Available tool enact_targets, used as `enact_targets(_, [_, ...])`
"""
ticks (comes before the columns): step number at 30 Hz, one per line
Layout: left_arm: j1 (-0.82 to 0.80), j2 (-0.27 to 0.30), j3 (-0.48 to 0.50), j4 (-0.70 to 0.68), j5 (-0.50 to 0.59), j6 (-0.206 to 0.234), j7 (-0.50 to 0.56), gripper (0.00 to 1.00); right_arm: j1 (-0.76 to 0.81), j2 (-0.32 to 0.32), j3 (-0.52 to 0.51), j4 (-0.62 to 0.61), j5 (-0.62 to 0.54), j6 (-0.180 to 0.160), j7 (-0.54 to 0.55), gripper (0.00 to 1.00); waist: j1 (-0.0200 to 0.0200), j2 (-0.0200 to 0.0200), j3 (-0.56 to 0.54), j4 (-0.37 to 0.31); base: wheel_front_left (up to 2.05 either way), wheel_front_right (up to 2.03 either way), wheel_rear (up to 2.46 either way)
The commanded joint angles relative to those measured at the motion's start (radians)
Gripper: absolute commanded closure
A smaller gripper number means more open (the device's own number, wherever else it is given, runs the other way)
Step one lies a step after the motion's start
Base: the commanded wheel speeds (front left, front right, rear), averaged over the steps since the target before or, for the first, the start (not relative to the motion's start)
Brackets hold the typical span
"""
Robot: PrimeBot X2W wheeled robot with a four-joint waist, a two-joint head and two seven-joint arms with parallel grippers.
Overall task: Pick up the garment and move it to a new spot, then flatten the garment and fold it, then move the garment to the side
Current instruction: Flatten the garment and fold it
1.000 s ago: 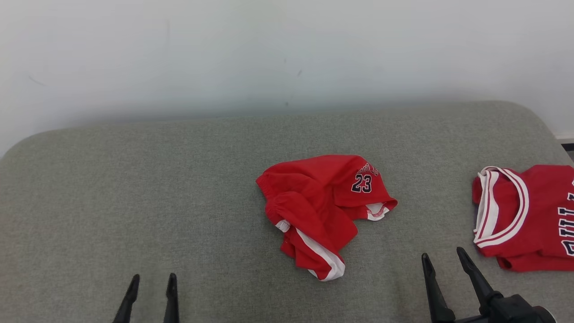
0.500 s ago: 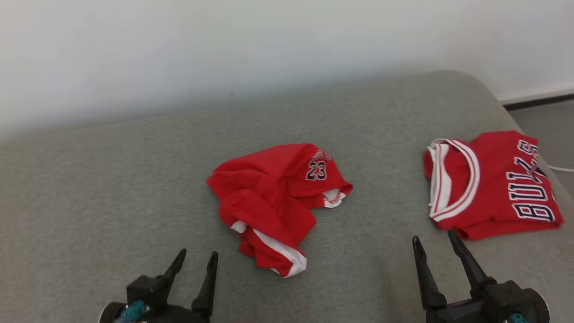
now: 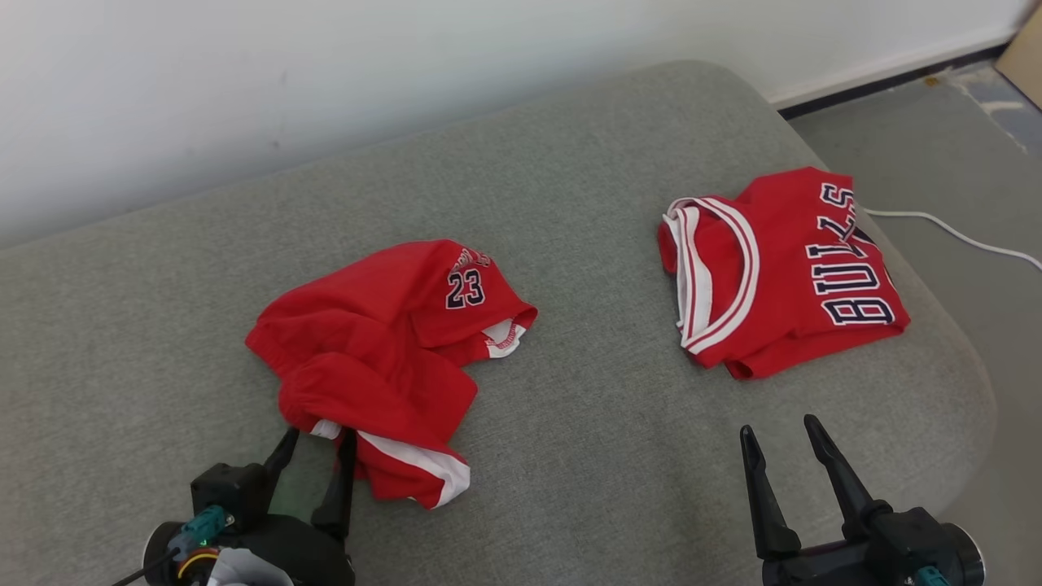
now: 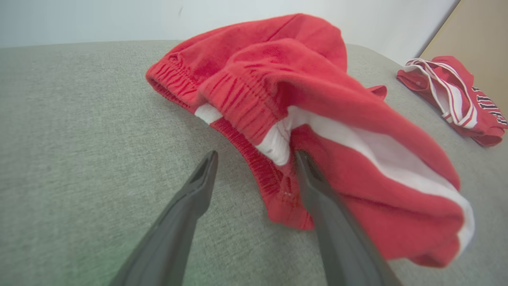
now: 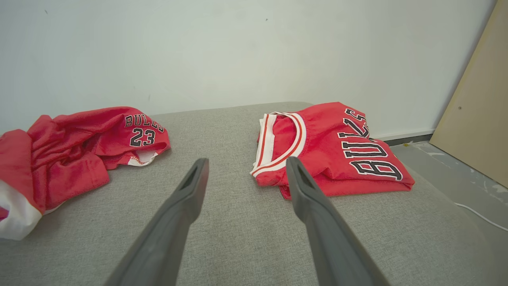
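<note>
The garment (image 3: pixel 383 342) is a pair of crumpled red shorts with a white stripe and the number 23, lying left of centre on the grey cushion (image 3: pixel 586 187). My left gripper (image 3: pixel 319 439) is open at its near edge. In the left wrist view the garment (image 4: pixel 317 79) has its gathered waistband between the left gripper's (image 4: pixel 256 155) spread fingers, and the right finger touches the cloth. My right gripper (image 3: pixel 777 427) stands open over bare cushion at the lower right. The right gripper (image 5: pixel 247 161) holds nothing, with the garment (image 5: pixel 75 151) far to its left.
A folded red jersey (image 3: pixel 781 277) lettered BULLS lies near the cushion's right end, just beyond my right gripper. Behind the cushion is a white wall. Grey floor with a white cable (image 3: pixel 952 232) lies to the right, and a tan board (image 5: pixel 476 119) leans there.
The head camera has swung right, so everything has slid left in the picture. My left gripper has come forward to the garment's near edge. The garment lies as before.
</note>
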Motion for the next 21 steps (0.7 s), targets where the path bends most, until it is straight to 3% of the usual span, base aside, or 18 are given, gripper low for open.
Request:
enact_targets(1, [-0.014,0.010,0.000,0.003,-0.011,0.002,-0.007,0.00,-0.011,0.007,0.002,0.002,0.004,-0.003,-0.004,0.00,-0.0001,-0.0001,0.028,-0.030,0.00,0.00,0.00])
enact_targets(8, [-0.016,0.028,-0.008,-0.041,-0.021,0.002,-0.011,0.00,-0.015,0.010,0.000,-0.003,0.002,-0.003,-0.005,0.00,-0.0001,-0.0001,0.033,-0.037,0.00,0.00,0.00])
enact_targets(11, [-0.004,0.030,-0.006,-0.072,-0.019,0.002,-0.010,1.00,-0.013,0.011,-0.002,-0.006,0.000,-0.003,-0.005,0.00,-0.0001,-0.0001,0.031,-0.036,0.00,0.00,0.00])
enact_targets(21, [-0.002,-0.006,-0.044,-0.173,-0.099,0.002,-0.004,1.00,-0.004,0.013,-0.003,-0.005,-0.010,-0.003,-0.005,0.00,-0.0001,-0.0001,0.006,-0.017,0.00,0.00,0.00])
